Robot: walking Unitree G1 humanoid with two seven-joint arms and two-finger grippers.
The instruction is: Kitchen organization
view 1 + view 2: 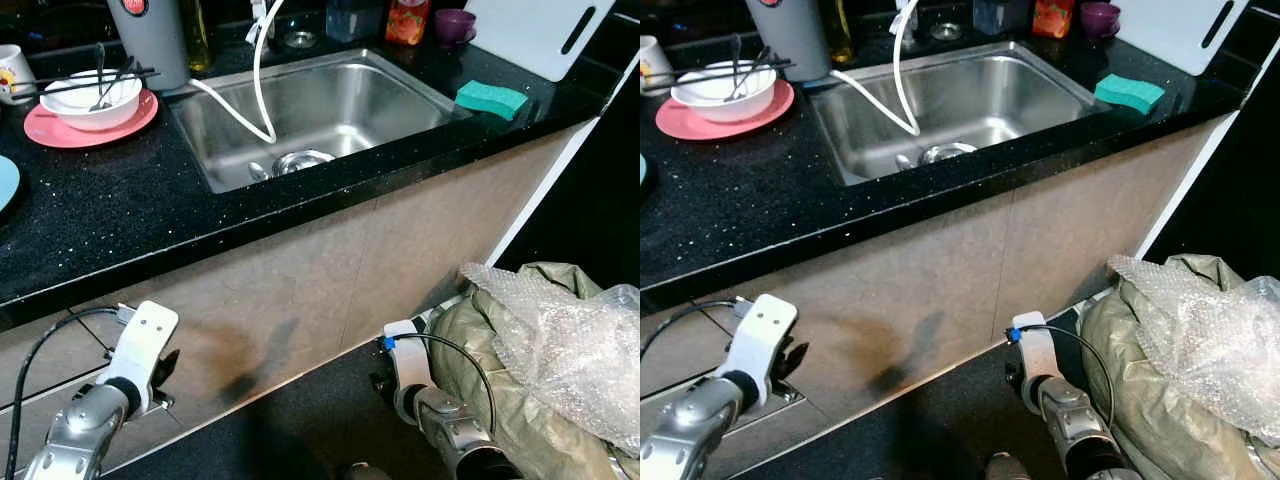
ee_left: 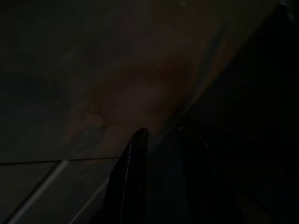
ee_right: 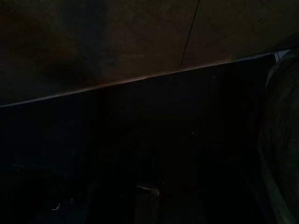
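Black speckled countertop [image 1: 120, 210] runs across the upper half of the head view, its front edge slanting from lower left up to the right. Set into it is one steel sink [image 1: 310, 110], with one white hose [image 1: 258, 90] curling down into the basin beside the drain. At upper left sits one pink plate [image 1: 60, 128] carrying one white bowl [image 1: 90, 100]; a pair of dark chopsticks and some cutlery lie across the bowl. One mug [image 1: 12, 72] shows at the far left edge, one grey jug [image 1: 150, 40] stands behind the plate, and one blue plate [image 1: 5, 180] is cut off by the left border. One green sponge [image 1: 490, 98] lies near the counter's right corner, with one white cutting board [image 1: 540, 35] leaning behind it, and one purple cup [image 1: 455, 25] and a red carton [image 1: 408, 20] stand along the back.

Below the counter edge, brown cabinet fronts [image 1: 330, 270] drop to a dark floor strip with open room between the two arms. At lower right a heap of olive cloth and bubble wrap [image 1: 560, 350] crowds the right arm.

Both arms hang low in front of the cabinets. The left gripper [image 2: 161, 140] shows its two fingers standing a little apart, grasping nothing. The right gripper is too dark in its wrist view; I cannot tell its state.
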